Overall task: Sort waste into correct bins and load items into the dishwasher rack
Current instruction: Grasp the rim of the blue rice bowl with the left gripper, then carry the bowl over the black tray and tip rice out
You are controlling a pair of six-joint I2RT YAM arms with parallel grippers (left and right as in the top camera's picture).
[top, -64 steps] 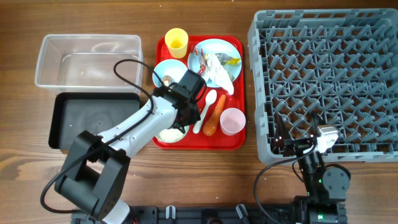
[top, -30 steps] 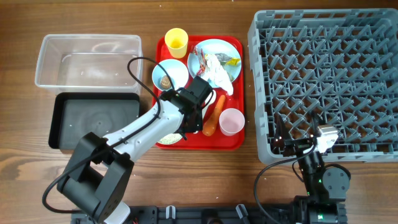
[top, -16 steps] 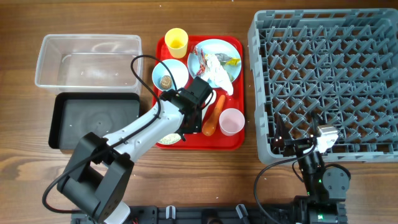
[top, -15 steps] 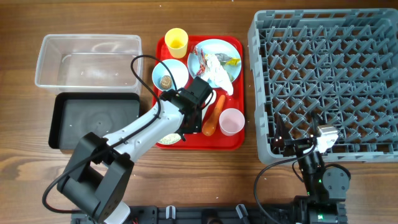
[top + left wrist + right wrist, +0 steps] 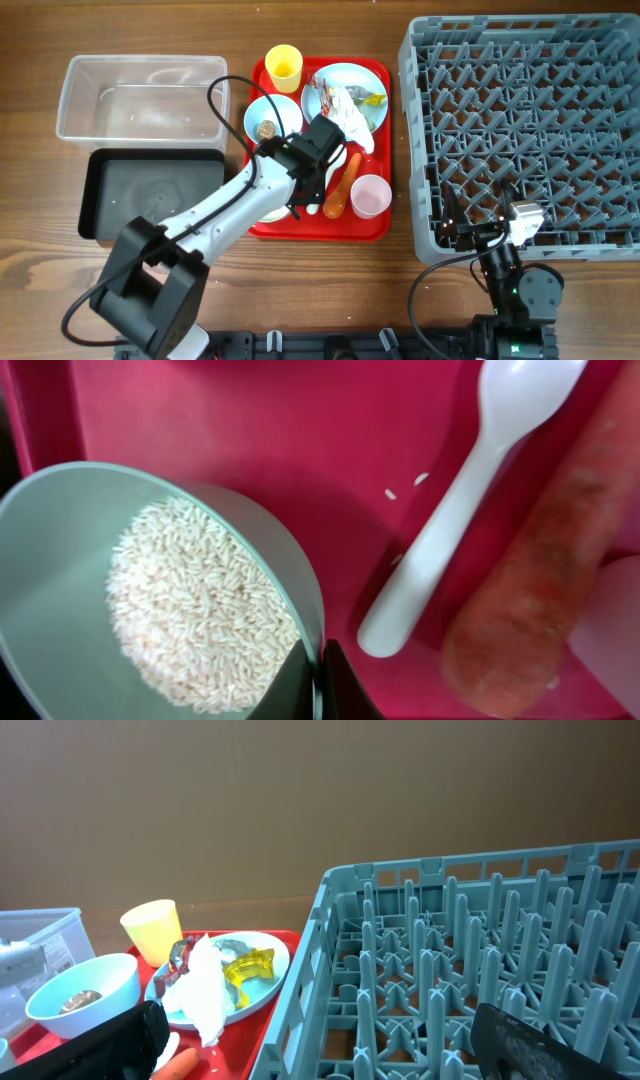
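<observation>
My left gripper [image 5: 296, 192] [image 5: 318, 685] is shut on the rim of the mint bowl [image 5: 70, 520], which holds loose white rice [image 5: 200, 610]; in the overhead view the arm hides most of the bowl. The white spoon [image 5: 455, 530] [image 5: 312, 209] and orange carrot [image 5: 340, 187] [image 5: 545, 600] lie beside it on the red tray [image 5: 375, 225]. The pink cup [image 5: 372, 195], yellow cup [image 5: 283, 64], blue bowl with a brown lump [image 5: 266, 129], and blue plate [image 5: 372, 85] with tissue [image 5: 350, 120] and wrappers [image 5: 366, 98] are on the tray. My right gripper [image 5: 320, 1040] is open at the rack's [image 5: 520, 130] front edge.
A clear tub [image 5: 140, 95] stands at the back left, with a black tray [image 5: 150, 190] in front of it. A few rice grains [image 5: 405, 485] lie loose on the red tray. The left arm's cable [image 5: 215, 105] loops over the tub's right end.
My left gripper has closed on the mint bowl's rim and risen slightly. The right arm has not moved.
</observation>
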